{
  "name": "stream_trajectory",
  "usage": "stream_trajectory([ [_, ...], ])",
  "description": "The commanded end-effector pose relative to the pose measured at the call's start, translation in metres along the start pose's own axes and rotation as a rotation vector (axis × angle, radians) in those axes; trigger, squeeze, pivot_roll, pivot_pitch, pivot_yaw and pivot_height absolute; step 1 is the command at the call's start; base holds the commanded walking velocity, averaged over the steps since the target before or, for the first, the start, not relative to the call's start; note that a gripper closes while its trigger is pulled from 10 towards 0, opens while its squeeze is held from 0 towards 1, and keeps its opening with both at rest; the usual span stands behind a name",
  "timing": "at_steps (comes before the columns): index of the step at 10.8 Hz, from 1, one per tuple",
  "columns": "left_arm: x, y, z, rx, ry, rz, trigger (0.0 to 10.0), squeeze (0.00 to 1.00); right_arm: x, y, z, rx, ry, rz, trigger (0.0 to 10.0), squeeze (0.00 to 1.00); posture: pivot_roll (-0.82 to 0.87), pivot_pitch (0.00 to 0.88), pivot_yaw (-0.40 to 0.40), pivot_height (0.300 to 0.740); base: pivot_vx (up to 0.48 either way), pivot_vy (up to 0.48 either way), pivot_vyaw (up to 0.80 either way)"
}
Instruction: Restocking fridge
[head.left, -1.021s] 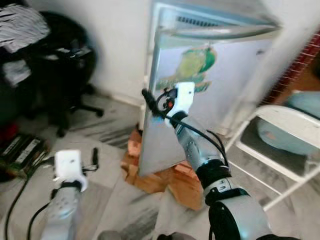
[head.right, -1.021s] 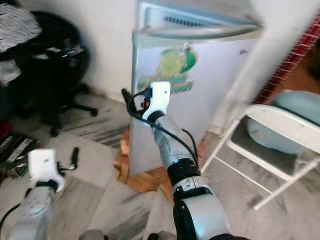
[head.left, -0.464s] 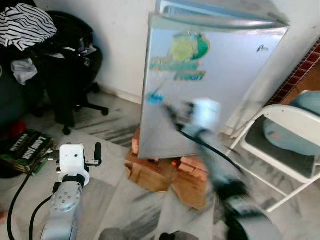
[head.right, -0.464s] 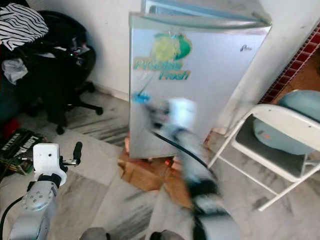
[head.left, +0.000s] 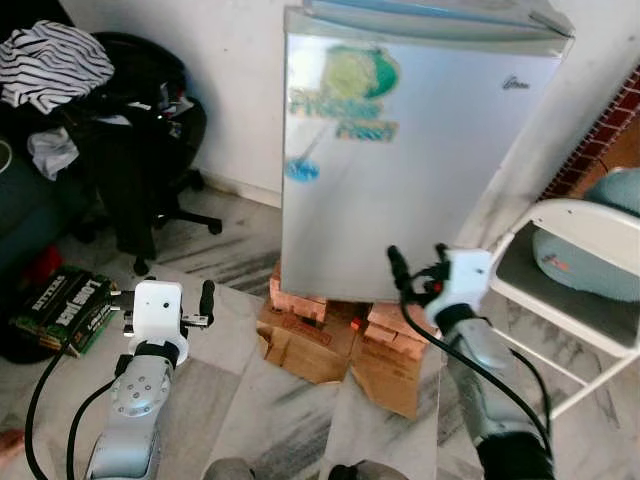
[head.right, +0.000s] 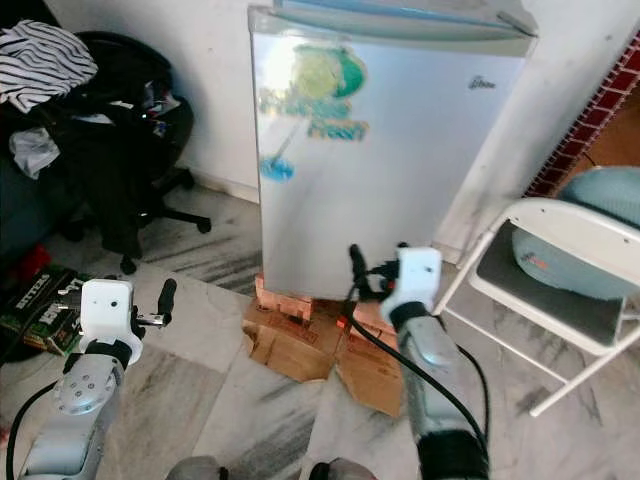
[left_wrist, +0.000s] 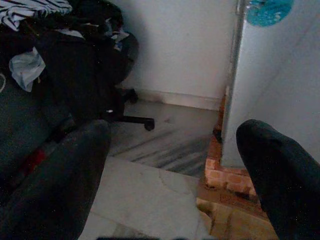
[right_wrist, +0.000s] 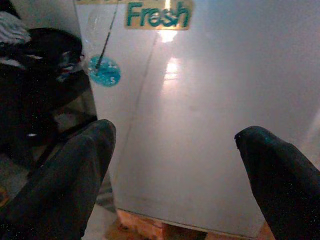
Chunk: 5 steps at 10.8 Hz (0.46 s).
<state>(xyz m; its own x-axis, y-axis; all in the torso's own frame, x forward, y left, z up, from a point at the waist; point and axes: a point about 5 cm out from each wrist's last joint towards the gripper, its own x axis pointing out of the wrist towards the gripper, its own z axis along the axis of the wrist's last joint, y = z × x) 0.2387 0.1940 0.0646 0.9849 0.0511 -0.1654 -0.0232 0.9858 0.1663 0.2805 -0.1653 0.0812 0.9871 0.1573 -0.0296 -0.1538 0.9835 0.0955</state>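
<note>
Marble floor: we list one silver mini fridge (head.left: 415, 150) on bricks (head.left: 300, 301), door shut, our right gripper (head.left: 414, 273) spread empty before it, left gripper (head.left: 205, 303) spread low beside it—whether stocking is pending or finished, we cannot tell.

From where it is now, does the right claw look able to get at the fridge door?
Probably yes. The right claw hangs open in front of the closed fridge door, apart from it, with nothing between them; the right wrist view looks straight at the bare panel.

Head views bright and slightly soft; wrist views dim, glare on fridge (right_wrist: 210, 110).
</note>
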Motion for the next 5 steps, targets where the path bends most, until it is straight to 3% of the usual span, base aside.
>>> stream_trajectory([
  [1,0.0013,-0.0011,0.0013,0.017,0.004,-0.015,10.0,0.00,-0.0012,-0.0034,0.0054,-0.008,-0.009,-0.019,10.0,0.00,0.10,0.000,-0.024,0.740,0.000,0.000,0.00],
  [2,0.0019,-0.0005,0.0014,0.027,0.003,-0.013,10.0,0.00,-0.0031,-0.0041,0.0066,-0.009,-0.004,-0.035,10.0,0.00,0.10,0.000,-0.020,0.740,0.000,0.000,0.00],
  [5,0.0011,0.0002,0.0006,0.029,0.015,-0.017,10.0,0.00,-0.0072,-0.0024,0.0045,-0.012,0.018,-0.046,10.0,0.00,0.10,0.000,-0.009,0.740,0.000,0.000,-0.50],
])
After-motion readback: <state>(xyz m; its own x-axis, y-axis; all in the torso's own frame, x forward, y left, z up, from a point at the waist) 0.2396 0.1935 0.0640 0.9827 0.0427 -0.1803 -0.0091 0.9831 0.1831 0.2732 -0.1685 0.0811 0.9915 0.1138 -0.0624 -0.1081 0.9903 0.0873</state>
